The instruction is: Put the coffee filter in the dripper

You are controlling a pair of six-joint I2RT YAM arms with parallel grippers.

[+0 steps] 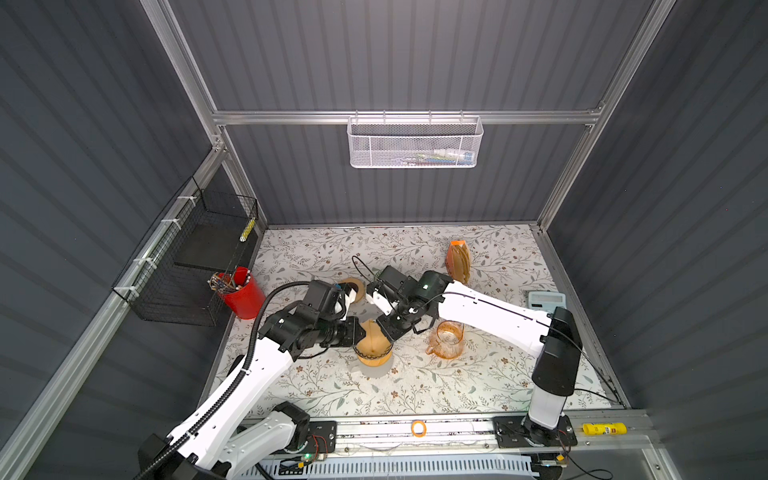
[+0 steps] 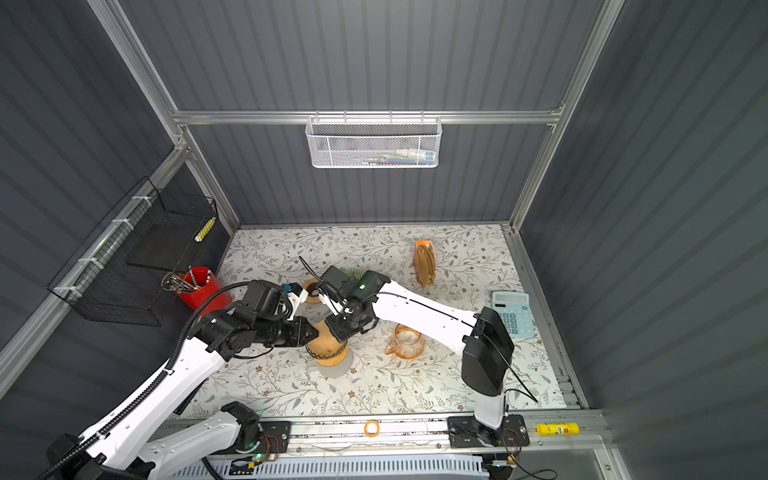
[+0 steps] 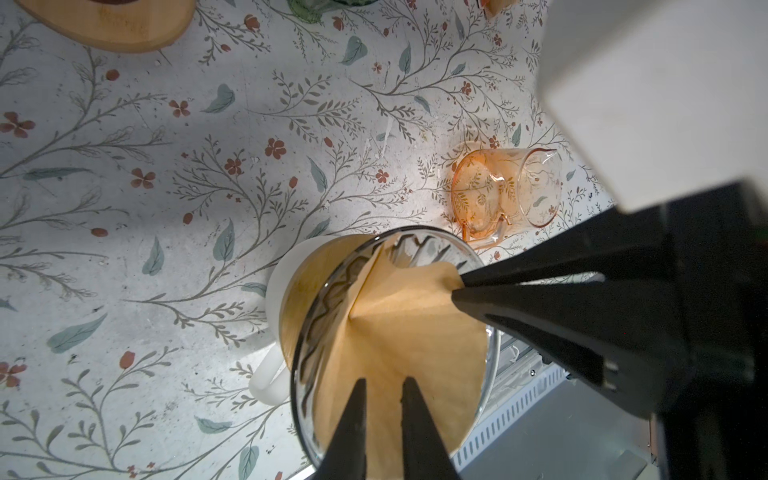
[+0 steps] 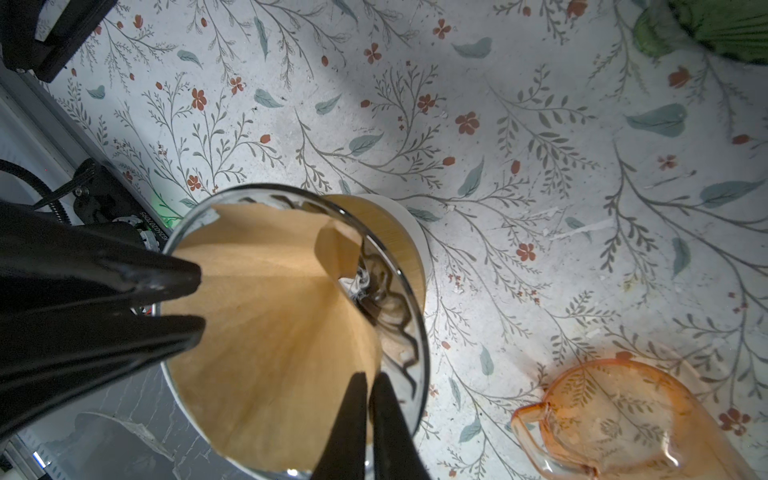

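- Nearest my bases, an orange ring [image 1: 418, 428] lies flat on the front rail. Only the top views take it in.
- The dripper [image 3: 322, 307], clear glass with a wooden collar, stands on a white mug [image 3: 276, 291] on the floral table [image 3: 166, 208]. The coffee filter [image 3: 407, 332] lies opened out inside the glass.
- My left gripper [image 3: 384, 384] reaches over the filter's rim with its fingers a narrow gap apart and paper showing between them. I cannot tell whether it pinches any paper.
- My right gripper [image 4: 370, 380] is clamped on the filter's rim. The left wrist view shows this best: the paper's edge runs straight into the pinched tips.
- In both top views my wrists cover all the fingertips, and only a patch of brown filter [image 1: 372, 343] shows.
- The orange glass pitcher [image 4: 623, 415] stands near the dripper but apart from it. My right forearm passes behind it in the top views.
- Farther out are a wooden disc [image 3: 116, 33] and a green glass piece [image 4: 723, 29], both cut off by the wrist frames.
- Farthest, a stack of brown filters [image 1: 459, 262] stands upright, seen only from above.
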